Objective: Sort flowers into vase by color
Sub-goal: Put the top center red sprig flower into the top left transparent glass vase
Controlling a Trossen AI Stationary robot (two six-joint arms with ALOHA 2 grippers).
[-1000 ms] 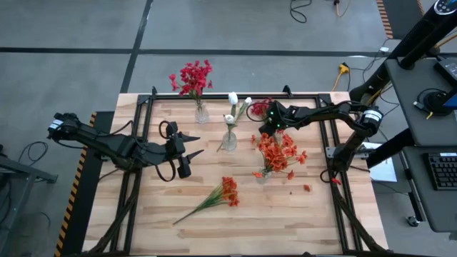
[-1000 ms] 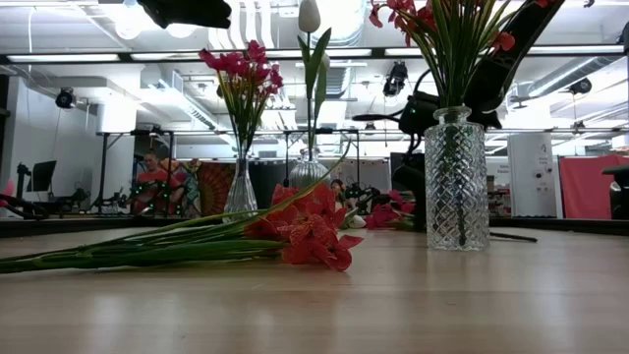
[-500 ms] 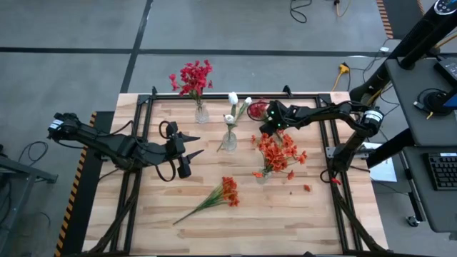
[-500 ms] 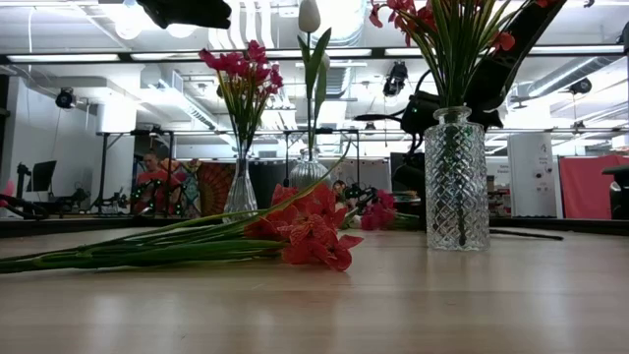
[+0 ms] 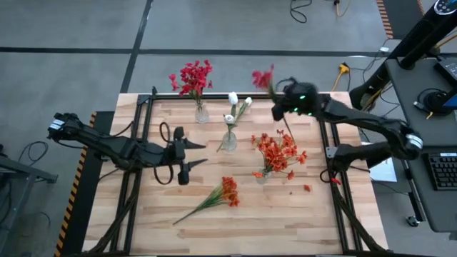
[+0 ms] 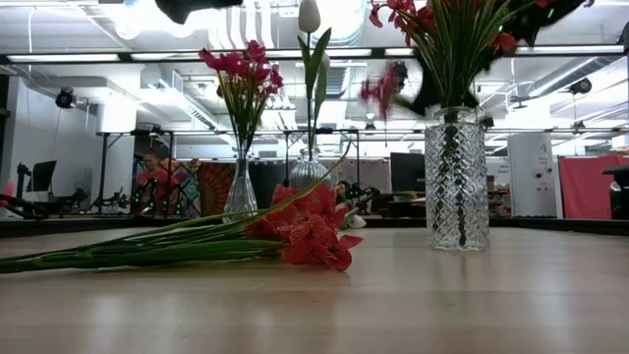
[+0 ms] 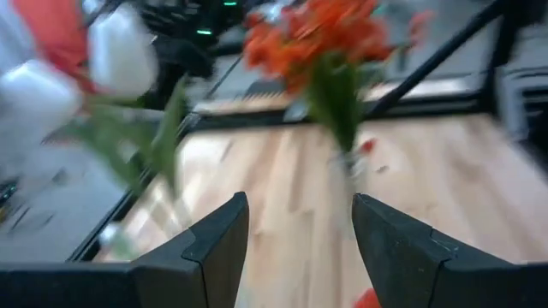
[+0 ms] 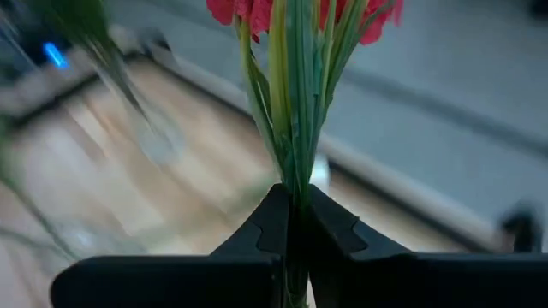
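While the right gripper point(image 5: 280, 107) pinches a crimson flower point(image 5: 263, 77) upright, the crimson vase point(image 5: 202, 114) lies leftward of it, past the white-bud vase point(image 5: 229, 140); left gripper point(image 5: 187, 153) waits half-open, nearer.

Bright overhead light, wrist views motion-blurred
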